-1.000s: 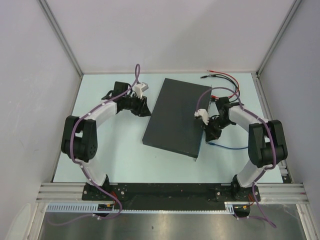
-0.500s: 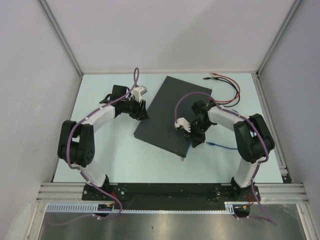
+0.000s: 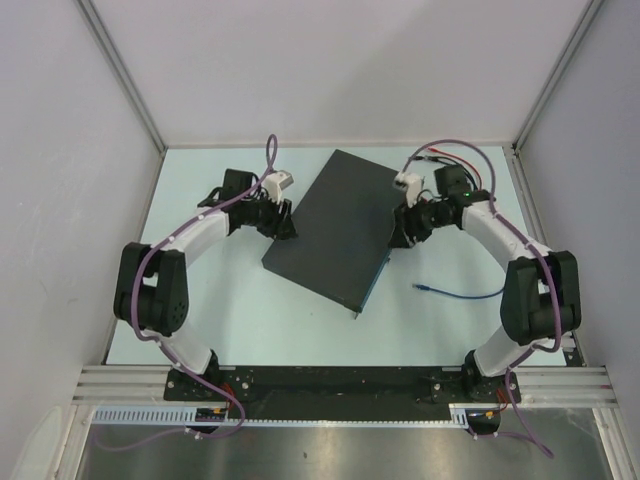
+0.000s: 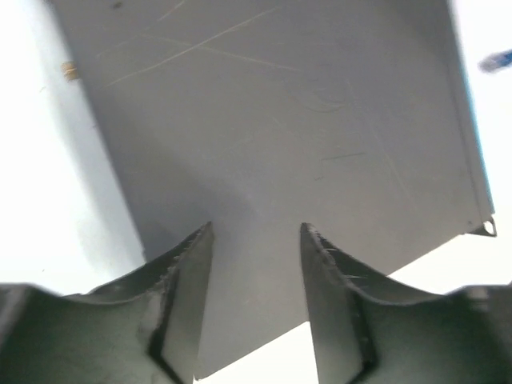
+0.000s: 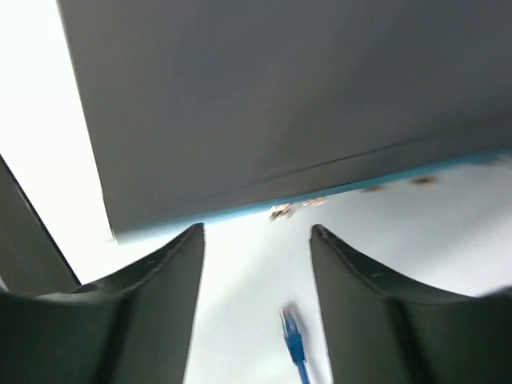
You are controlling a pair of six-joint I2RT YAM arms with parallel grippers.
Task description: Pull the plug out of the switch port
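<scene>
The switch [image 3: 335,225], a flat dark-grey box with a bluish long edge [image 5: 336,190], lies tilted in the middle of the table. The blue plug [image 3: 421,288] lies loose on the table to its right, clear of the ports, with its cable trailing right. My right gripper [image 3: 397,238] is open beside the switch's right edge; in the right wrist view the plug [image 5: 293,330] lies on the table between the spread fingers [image 5: 180,264], untouched. My left gripper [image 3: 288,228] is open at the switch's left edge, fingers [image 4: 192,256] apart over its grey top [image 4: 264,120].
Red and black wires [image 3: 455,160] lie at the back right, behind the right arm. White walls and metal frame posts enclose the table on three sides. The arm bases sit on the black rail [image 3: 340,382] at the near edge.
My right gripper has opened and moved up and back to the switch's edge. The switch has shifted left and turned. My left gripper has opened wider.
</scene>
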